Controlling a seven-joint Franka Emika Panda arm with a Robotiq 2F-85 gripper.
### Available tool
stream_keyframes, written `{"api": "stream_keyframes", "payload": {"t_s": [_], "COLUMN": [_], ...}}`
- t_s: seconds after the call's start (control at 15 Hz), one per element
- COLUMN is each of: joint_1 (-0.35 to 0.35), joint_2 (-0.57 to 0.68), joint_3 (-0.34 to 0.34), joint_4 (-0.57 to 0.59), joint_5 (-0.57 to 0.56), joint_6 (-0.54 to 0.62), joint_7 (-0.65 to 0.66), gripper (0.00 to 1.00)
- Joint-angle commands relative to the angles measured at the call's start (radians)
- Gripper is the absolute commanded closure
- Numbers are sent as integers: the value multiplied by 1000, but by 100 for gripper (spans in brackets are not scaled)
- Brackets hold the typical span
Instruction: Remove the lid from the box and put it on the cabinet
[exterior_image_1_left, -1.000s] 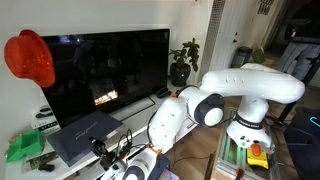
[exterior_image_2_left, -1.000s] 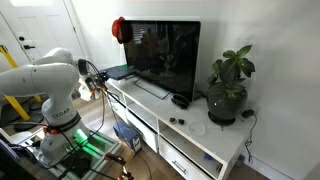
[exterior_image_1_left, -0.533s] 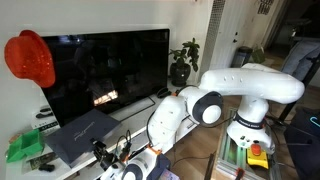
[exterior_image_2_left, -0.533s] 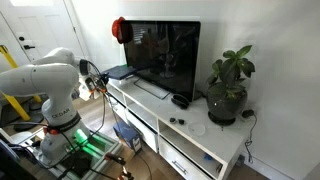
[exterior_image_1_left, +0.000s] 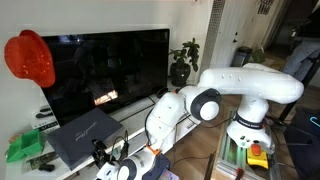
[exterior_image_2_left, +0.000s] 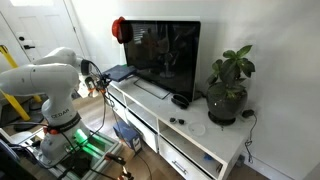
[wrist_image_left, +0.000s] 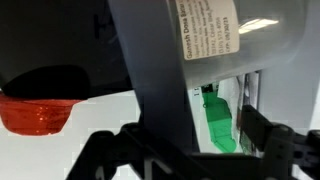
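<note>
The dark grey lid (exterior_image_1_left: 82, 132) lies slightly tilted on the white cabinet (exterior_image_2_left: 200, 140), left of the TV stand. It shows small in an exterior view, as lid (exterior_image_2_left: 120, 72). I cannot tell the box apart from it in any view. My gripper (exterior_image_1_left: 108, 152) hangs at the lid's near edge and shows as gripper (exterior_image_2_left: 100, 84) beside the cabinet's end. In the wrist view the lid (wrist_image_left: 150, 70) runs as a grey band between the spread fingers of my gripper (wrist_image_left: 185, 140). The jaws stand open, well wider than the panel, with nothing clamped.
A large black TV (exterior_image_1_left: 110, 65) stands behind the lid, with a red hat (exterior_image_1_left: 30, 58) hanging at its upper corner. A bright green container (exterior_image_1_left: 25, 147) sits on the cabinet beside the lid. A potted plant (exterior_image_2_left: 228, 85) stands at the cabinet's far end.
The jaws have gone from shut to open. The gripper has drawn slightly down and back from the lid's edge. The lid has hardly moved.
</note>
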Motion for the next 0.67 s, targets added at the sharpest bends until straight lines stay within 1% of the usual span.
{"api": "stream_keyframes", "payload": {"t_s": [0.0, 0.13, 0.2, 0.6], "joint_1": [-5, -6, -24, -53], "joint_2": [0, -8, -21, -94], "joint_3": [12, 7, 30, 44], "joint_4": [36, 36, 17, -54], "joint_5": [54, 70, 56, 45], "joint_6": [84, 115, 117, 143], "joint_7": [28, 42, 43, 73], "gripper": [0, 0, 0, 0]}}
